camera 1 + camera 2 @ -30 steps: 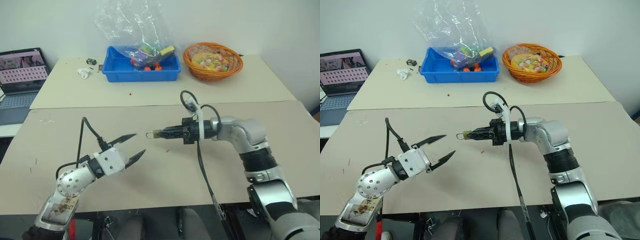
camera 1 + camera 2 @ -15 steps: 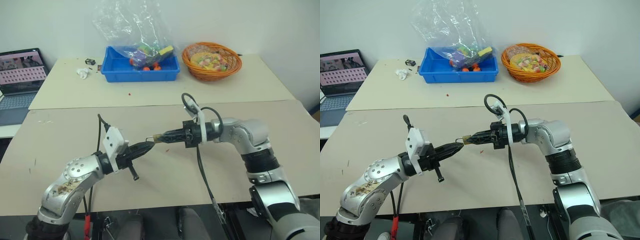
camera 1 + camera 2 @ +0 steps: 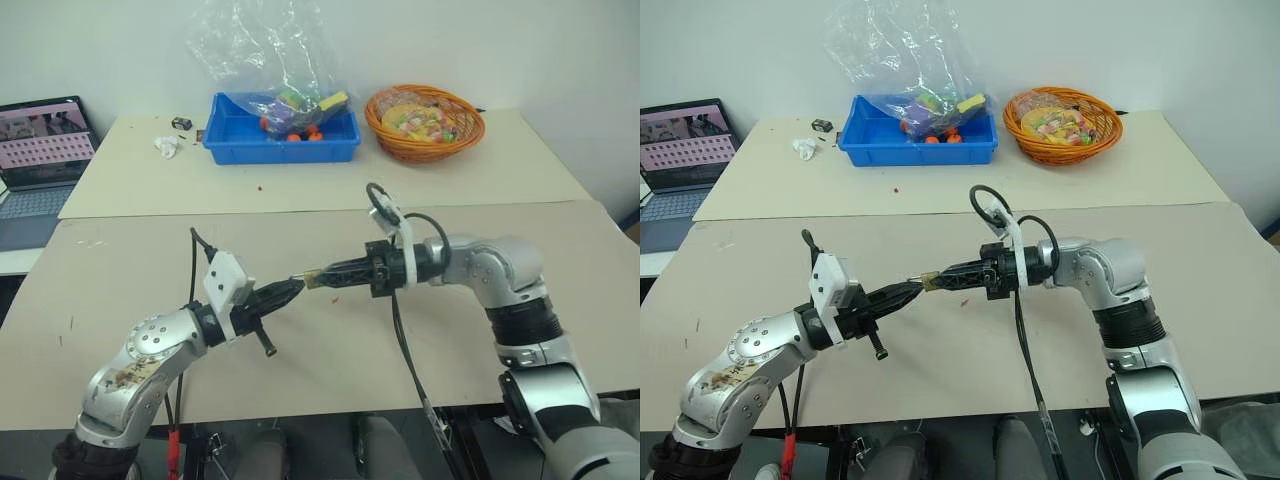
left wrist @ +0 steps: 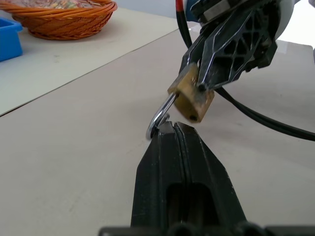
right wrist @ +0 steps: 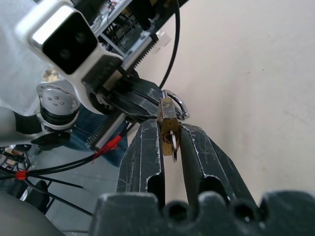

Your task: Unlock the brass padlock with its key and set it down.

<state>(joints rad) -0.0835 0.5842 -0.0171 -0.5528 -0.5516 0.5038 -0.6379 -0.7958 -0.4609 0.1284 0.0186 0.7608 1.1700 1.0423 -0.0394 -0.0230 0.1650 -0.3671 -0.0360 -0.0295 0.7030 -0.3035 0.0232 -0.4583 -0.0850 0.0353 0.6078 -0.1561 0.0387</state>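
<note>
Two end effectors meet above the beige table: your right end effector pinches the small brass padlock steady, while your left end effector, pressed together, touches its silvery shackle.

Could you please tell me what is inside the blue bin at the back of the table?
The blue bin holds a crumpled clear plastic bag with colourful items in it, orange, yellow and green among them. What those items are, and whatever lies on the bin's floor, is hidden by the bag and the front wall.
</note>
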